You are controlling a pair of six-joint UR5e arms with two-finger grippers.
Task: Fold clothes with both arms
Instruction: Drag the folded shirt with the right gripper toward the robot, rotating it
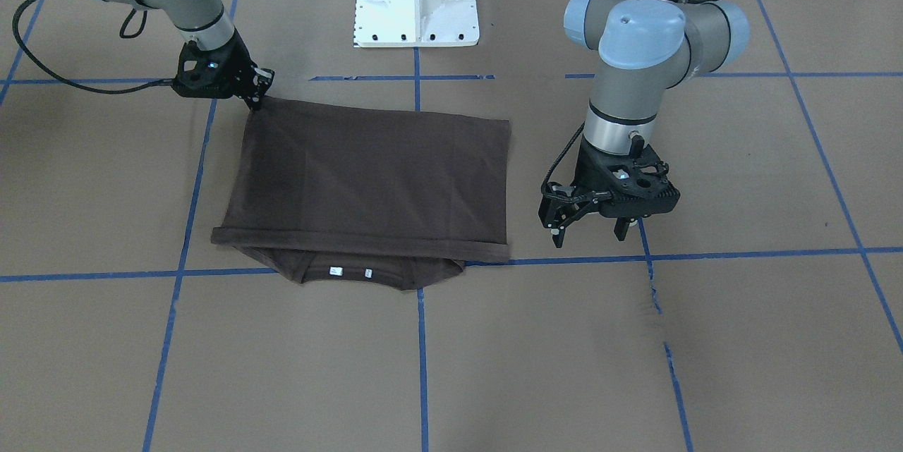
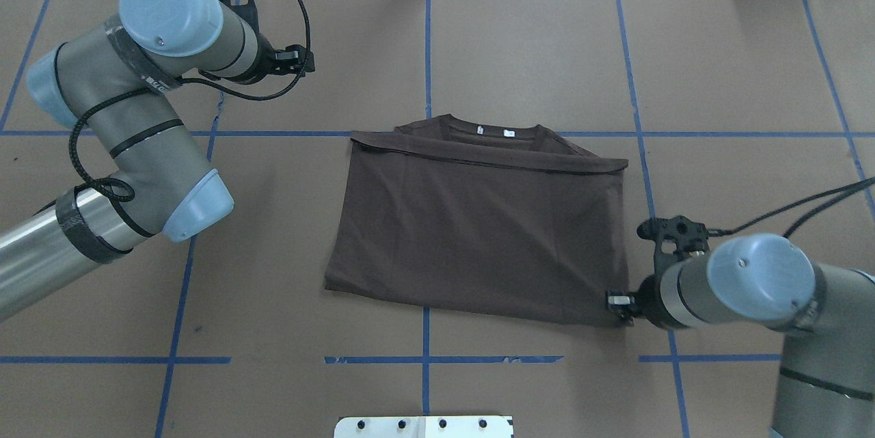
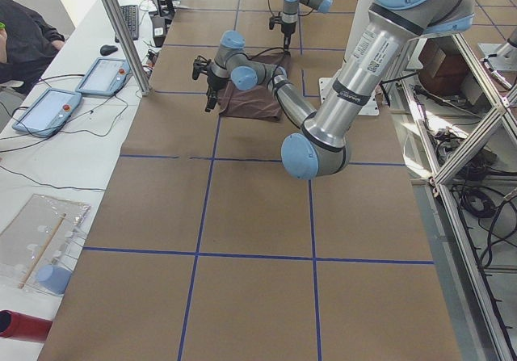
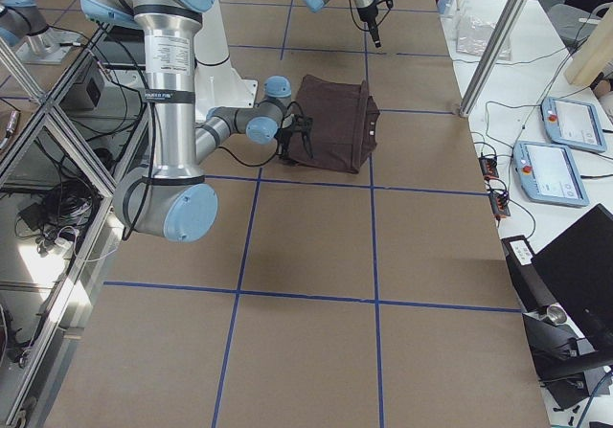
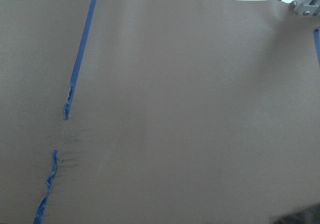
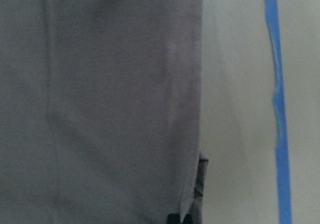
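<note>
Overhead exterior view: one dark brown T-shirt (image 2: 478, 233) of thin knit was recorded lying folded into a rough rectangle near the middle of the table (image 2: 547, 35). Its hem edge was laid across just below the ribbed round collar (image 2: 492, 129), inside which two small white tags (image 2: 509, 132) were visible. The table surface was covered in matte brown paper and divided into squares by blue tape lines (image 2: 427, 48).

Two tubular silver-and-grey arms with light-blue caps were counted. The right gripper (image 1: 257, 96) was positioned touching one near corner of the shirt; its fingers were clamped on the fabric. The left gripper (image 1: 589, 230) was held above bare paper beside the shirt, fingers spread apart. One white pedestal base (image 1: 416, 1) was mounted between the arms.
</note>
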